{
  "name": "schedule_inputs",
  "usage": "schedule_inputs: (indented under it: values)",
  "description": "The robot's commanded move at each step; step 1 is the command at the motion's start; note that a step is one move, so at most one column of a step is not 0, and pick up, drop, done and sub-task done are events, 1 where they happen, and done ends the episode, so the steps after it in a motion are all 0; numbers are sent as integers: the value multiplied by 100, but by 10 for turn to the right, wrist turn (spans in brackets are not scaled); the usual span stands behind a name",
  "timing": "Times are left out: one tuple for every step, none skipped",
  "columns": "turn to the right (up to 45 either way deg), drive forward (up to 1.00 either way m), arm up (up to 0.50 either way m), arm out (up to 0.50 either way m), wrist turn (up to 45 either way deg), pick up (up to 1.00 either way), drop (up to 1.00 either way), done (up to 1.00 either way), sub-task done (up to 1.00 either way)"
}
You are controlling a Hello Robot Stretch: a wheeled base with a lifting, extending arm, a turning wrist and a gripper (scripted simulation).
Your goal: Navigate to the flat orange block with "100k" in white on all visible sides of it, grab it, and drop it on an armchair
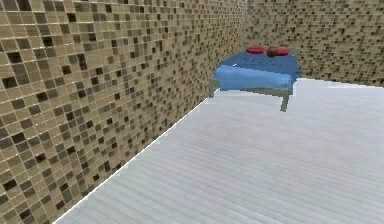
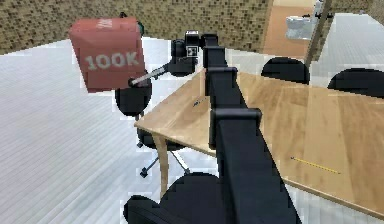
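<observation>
Arm point(image 2: 235, 130) across tabletop point(image 2: 320, 125), tool point(image 2: 150, 73) grasping block point(image 2: 105, 55) aloft: grab done, next drive off seeking an armchair.

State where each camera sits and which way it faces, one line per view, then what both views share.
Forward view: on the robot, facing ahead and slightly down over pale plank floor to a blue bed with two red pillows; own body: none.
Arm side view: on the robot's body, facing the arm's side over a light wooden table and black chairs; the dark square arm and gripper, holding the orange-red 100K block.
Shared: the pale floor and brown mosaic-tiled wall.
</observation>
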Motion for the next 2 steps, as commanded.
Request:
schedule_inputs:
  values:
    - [0, 0, 0, 0, -450, 0, 0, 0, 0]
    - [0, 0, 0, 0, -390, 0, 0, 0, 0]
